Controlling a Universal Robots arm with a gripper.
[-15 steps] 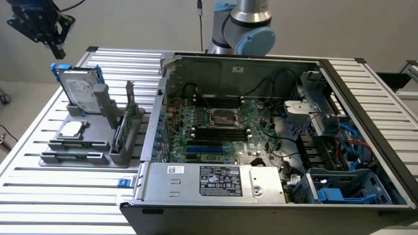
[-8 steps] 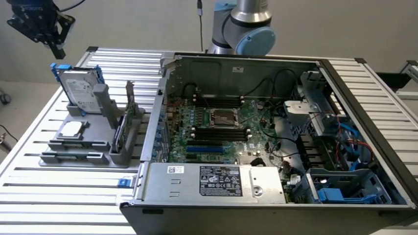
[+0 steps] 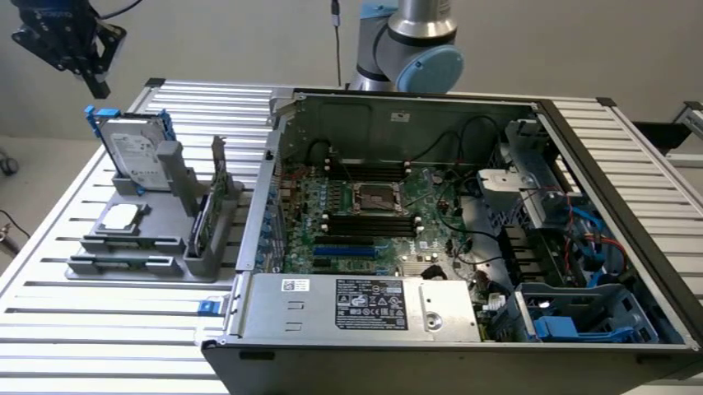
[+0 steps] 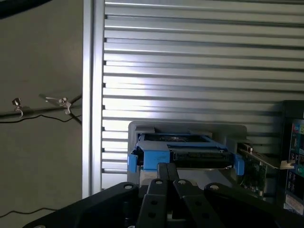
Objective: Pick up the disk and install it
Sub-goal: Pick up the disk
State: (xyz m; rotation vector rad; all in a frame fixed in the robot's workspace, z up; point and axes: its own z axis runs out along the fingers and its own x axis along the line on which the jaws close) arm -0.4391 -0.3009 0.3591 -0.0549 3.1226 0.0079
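A: Bench surface?
B: Ribbed aluminium table, slats running edge to edge. Bright glare across the middle slats in the wrist view.
A: Surroundings?
B: Plain pale wall behind the table's far edge. Beige floor past its side edge, with a thin black cable across it.

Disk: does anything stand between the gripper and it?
Nothing visible does. The gripper, shut, hangs in open air above the disk, which stands upright in the grey holder on the exterior view's left. The disk's top edge is uncovered.
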